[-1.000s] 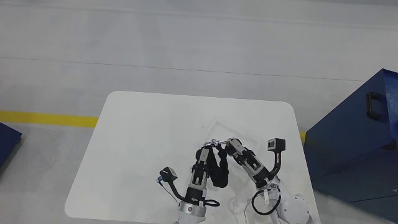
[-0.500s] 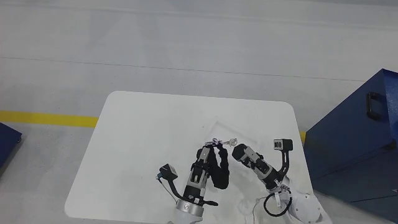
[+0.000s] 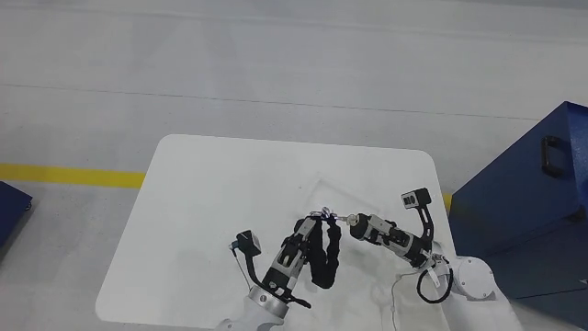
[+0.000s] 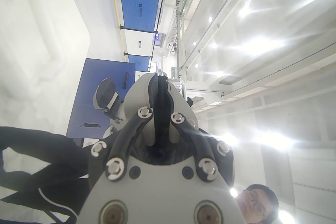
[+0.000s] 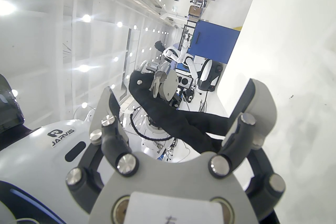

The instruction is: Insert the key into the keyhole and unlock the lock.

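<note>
My left gripper is held above the white table, shut on a small silver lock. In the left wrist view the left gripper has its fingers pressed together, with a thin metal edge showing at the tip. A black strap hangs from the lock; the black strap loops down beside my left gripper. A small silver piece, which may be the key, sticks out toward my right gripper. The right gripper is open, a short way from the lock, holding nothing.
A blue cabinet stands just right of the table. The table's far and left parts are bare. Both arms sit close together near the front edge.
My right gripper has pulled back to the right, away from the lock, and its arm has swung out sideways. The left arm has tilted slightly while keeping hold.
</note>
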Tool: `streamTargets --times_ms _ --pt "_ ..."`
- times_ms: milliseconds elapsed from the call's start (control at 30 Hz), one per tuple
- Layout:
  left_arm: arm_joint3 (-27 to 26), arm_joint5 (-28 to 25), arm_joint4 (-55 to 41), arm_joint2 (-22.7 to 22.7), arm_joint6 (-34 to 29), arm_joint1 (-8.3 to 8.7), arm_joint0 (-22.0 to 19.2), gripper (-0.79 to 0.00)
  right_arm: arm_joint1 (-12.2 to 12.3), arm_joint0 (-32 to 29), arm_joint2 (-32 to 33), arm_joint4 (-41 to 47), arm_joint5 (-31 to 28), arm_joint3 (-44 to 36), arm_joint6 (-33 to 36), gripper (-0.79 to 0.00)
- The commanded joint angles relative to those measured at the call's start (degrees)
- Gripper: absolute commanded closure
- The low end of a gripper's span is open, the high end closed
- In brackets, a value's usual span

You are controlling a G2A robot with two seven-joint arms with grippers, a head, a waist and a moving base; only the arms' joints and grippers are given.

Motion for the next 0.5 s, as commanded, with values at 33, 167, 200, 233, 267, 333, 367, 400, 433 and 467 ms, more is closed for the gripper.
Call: streamTargets --times_ms 33,167,200,233,267,333,367,400,433,467 --pt "0.03 -0.06 0.07 0.03 0.09 -0.01 0.01 0.000 -0.01 -0.03 0.00 -0.02 -0.05 -0.03 -0.17 -0.785" --pt "0.03 -0.06 0.07 0.03 0.09 -0.01 0.01 0.000 -0.01 -0.03 0.00 -0.02 -0.05 -0.03 -0.17 -0.785" --pt "0.11 0.08 0.04 -0.04 0.13 0.00 0.01 0.000 -0.01 -0.03 0.00 -0.02 -0.05 -0.03 -0.17 -0.785" --pt "0.10 0.65 -0.17 -0.33 0.01 0.04 -0.07 0.000 -0.01 -0.03 0.00 -0.02 -0.05 -0.03 -0.17 -0.785" --pt "-0.03 1.20 -0.12 -0.62 -0.46 0.12 -0.19 0.000 -0.07 -0.20 -0.33 1.23 1.04 -0.11 -0.51 -0.785" --pt "-0.79 3.11 0.01 -2.08 -2.02 0.43 -0.31 0.000 0.16 0.29 0.29 2.81 3.12 -0.45 0.51 -0.785" --pt "-1.12 3.44 -0.11 -2.48 -2.43 0.51 -0.35 0.000 0.23 0.35 0.38 2.94 3.54 -0.34 1.09 -0.785" --pt "-1.46 3.92 0.43 -3.18 -3.55 0.71 -0.49 0.000 0.37 0.64 0.67 3.77 4.30 -0.07 2.09 -0.785" --pt "-1.67 4.12 0.81 -3.70 -3.91 0.83 -0.53 0.000 0.48 0.89 0.79 3.98 4.72 0.16 3.02 -0.785" --pt "-1.81 4.18 0.80 -3.93 -4.08 0.88 -0.50 0.000 0.55 1.08 0.86 4.14 4.92 0.32 3.61 -0.785"
